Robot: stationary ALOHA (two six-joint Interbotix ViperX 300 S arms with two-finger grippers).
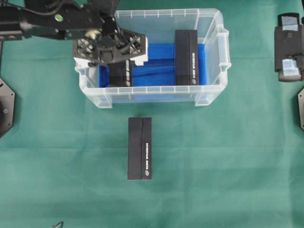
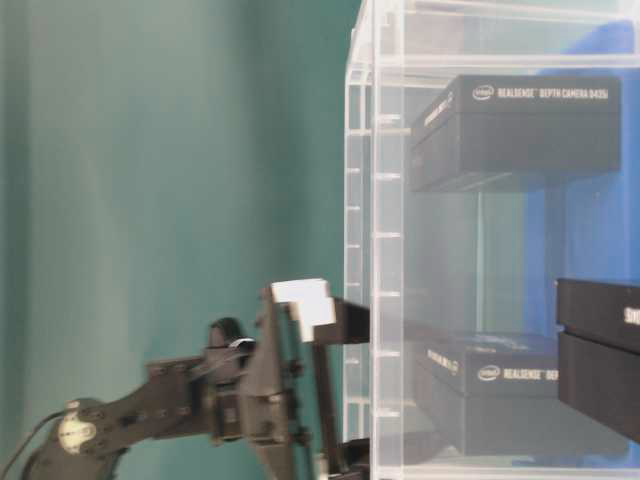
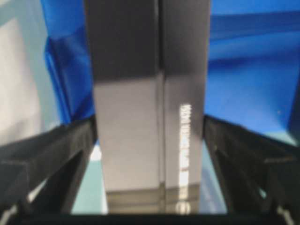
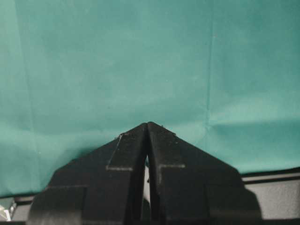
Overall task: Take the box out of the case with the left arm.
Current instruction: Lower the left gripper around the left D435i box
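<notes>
Upper left, the left claw (image 1: 113,47) dips over the case (image 1: 216,66) rim, spread wide to straddle the matte black box (image 1: 119,73) at the tub's left end; no squeeze yet, fingers (image 3: 51,154) flank both long sides; another box (image 1: 186,57) lies on the crinkled blue lining, a third (image 1: 139,148) on the green tabletop (image 1: 228,166); far right, right claw (image 4: 148,125) pinched empty.

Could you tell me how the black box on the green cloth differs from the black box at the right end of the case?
The box on the cloth lies outside the case, on green fabric; the right-end box sits inside, on the blue lining. Neither is under the left gripper. Both are long, black, white-lettered and parallel.
</notes>
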